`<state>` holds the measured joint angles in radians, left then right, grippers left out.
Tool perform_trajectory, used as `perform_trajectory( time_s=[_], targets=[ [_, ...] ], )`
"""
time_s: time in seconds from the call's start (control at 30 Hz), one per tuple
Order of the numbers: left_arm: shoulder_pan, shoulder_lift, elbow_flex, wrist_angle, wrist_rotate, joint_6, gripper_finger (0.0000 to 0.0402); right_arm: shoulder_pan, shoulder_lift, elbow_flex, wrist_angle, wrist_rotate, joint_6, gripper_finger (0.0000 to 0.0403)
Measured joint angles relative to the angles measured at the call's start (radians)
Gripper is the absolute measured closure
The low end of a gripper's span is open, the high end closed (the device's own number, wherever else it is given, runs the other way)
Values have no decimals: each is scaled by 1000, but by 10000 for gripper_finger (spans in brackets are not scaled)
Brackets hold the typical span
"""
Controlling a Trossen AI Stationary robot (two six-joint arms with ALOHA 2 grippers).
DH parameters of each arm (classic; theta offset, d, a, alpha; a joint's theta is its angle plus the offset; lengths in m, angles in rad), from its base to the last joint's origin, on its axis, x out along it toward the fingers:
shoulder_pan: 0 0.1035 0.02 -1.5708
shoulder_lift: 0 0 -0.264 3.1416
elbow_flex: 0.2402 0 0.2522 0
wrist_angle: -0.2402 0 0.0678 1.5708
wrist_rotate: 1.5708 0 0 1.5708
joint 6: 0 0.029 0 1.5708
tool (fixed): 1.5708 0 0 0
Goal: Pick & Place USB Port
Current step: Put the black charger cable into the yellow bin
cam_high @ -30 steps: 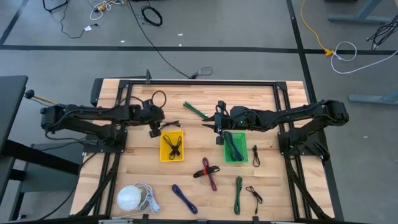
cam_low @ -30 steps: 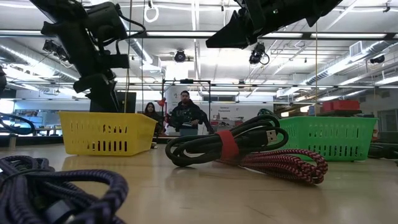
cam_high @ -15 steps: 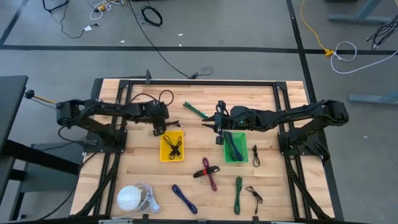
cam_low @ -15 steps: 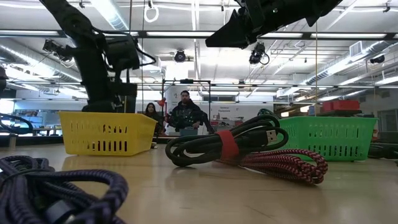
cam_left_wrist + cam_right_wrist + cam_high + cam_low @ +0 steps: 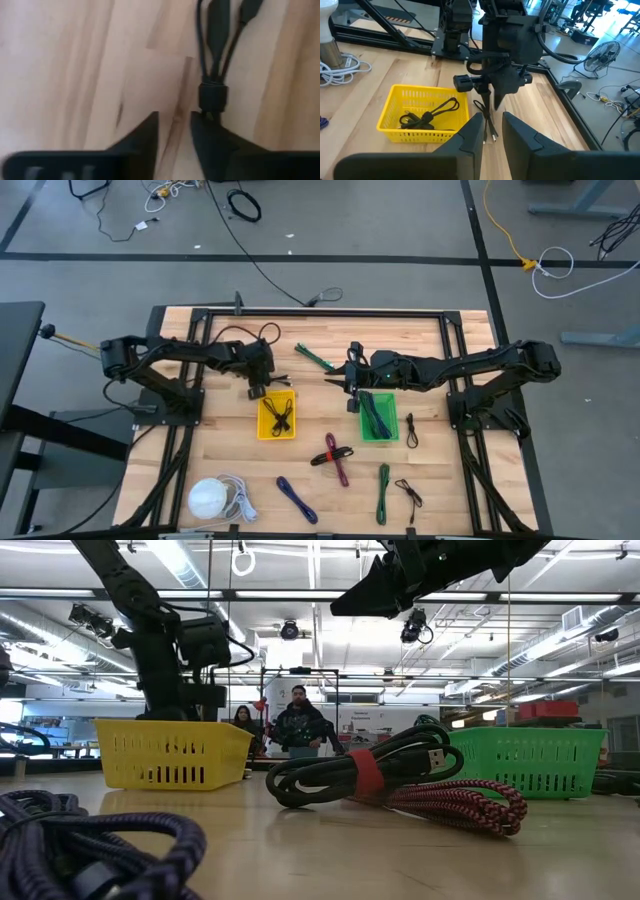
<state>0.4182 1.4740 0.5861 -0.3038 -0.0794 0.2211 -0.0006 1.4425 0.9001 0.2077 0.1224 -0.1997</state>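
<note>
A black USB cable [image 5: 214, 95], bundled with a tie, lies on the bare wood just beyond the far rim of the yellow basket [image 5: 262, 420]. My left gripper [image 5: 175, 125] points down over it, open by a narrow gap with only wood between the fingers. The cable runs beside one finger [image 5: 212, 137]. The right wrist view shows the same gripper [image 5: 492, 102] above the cable [image 5: 489, 122]. Another black cable [image 5: 281, 416] lies inside the yellow basket. My right gripper [image 5: 492, 125] hangs open and still above the far rim of the green basket [image 5: 394, 420]. My left gripper comes at the black cable's tied part [image 5: 214, 107] from above, pointing steeply down. The cable passes behind one fingertip [image 5: 207, 125], outside the gap. I cannot tell whether that finger touches it.
Loose cables lie about: green [image 5: 315, 358] at the far side, red and black [image 5: 335, 455] in the middle, blue [image 5: 296, 498], green [image 5: 383, 490] and black [image 5: 409, 492] near the front, black [image 5: 411, 430] beside the green basket. A white lamp with cord [image 5: 212, 498] lies front left.
My left gripper has come down almost straight to just over the black cable, tipping more steeply downward. The right arm and the cables have kept still.
</note>
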Motion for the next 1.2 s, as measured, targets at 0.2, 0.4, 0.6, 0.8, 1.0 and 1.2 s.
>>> perform_trajectory(
  time_s=[0.2,0.4,0.6,0.8,1.0,1.2],
  targets=[
    [15,1,-1,0,26,1,393,0,0,0,0,0,0,330],
    [19,-15,23,-27,-33,4,398,-6,0,-68,90,0,0,330],
    [31,-47,99,-138,-77,30,400,-14,0,-129,226,1,34,330],
    [7,-51,130,-171,77,53,390,-13,0,-129,238,0,23,330],
    [-18,-48,130,-177,61,40,346,-17,0,-129,245,0,23,330],
    [-19,-46,130,-159,46,37,271,-17,0,-129,250,0,26,330]
  ],
)
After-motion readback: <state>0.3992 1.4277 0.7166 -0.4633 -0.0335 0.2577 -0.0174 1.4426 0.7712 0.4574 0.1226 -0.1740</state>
